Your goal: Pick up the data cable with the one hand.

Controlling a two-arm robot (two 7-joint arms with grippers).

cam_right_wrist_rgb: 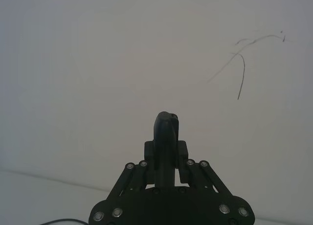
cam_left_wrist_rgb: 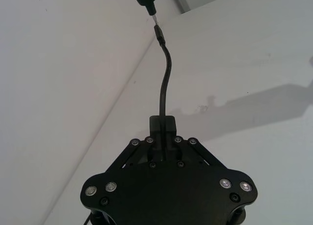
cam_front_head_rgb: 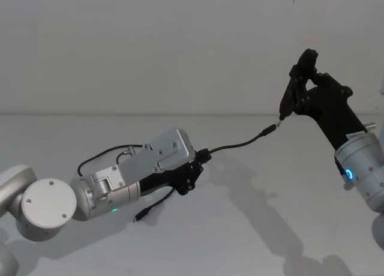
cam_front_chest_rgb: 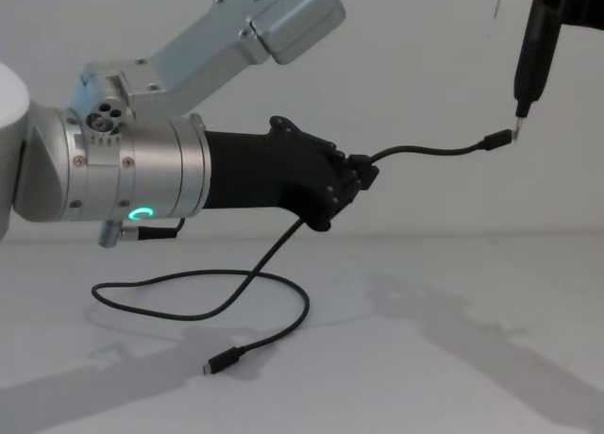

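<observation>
The data cable (cam_front_chest_rgb: 255,278) was clenched in the left gripper (cam_front_chest_rgb: 363,175), at the middle of the chest view and above the table (cam_front_chest_rgb: 472,358). The fingers were closed on the cable at a place along its length, not at a plug. In the left wrist view the cable (cam_left_wrist_rgb: 164,83) came out straight between the fingers of this gripper (cam_left_wrist_rgb: 162,122).

From the grip, one part of the cable rose toward the upper right of the chest view, in the air. Its plug (cam_front_chest_rgb: 495,140) ended just beside the small metal tip (cam_front_chest_rgb: 519,132) of a black tool in the right gripper (cam_front_chest_rgb: 533,57); I could not tell if they touched. The other part hung down to the lower left and made a wide loop on the table. Its free plug (cam_front_chest_rgb: 219,363) lay flat at the bottom centre.

The right gripper (cam_front_head_rgb: 307,63) stood high at the upper right of the head view. In its wrist view the fingers (cam_right_wrist_rgb: 166,132) looked closed on the black tool.

The silver wrist (cam_front_chest_rgb: 123,170) of the left arm came in from the left edge, with a green light (cam_front_chest_rgb: 142,214) and a short wire (cam_front_chest_rgb: 156,231) under it.

The white table reached back to the wall (cam_front_head_rgb: 150,48). Its lower right part in the chest view carried only shadows.
</observation>
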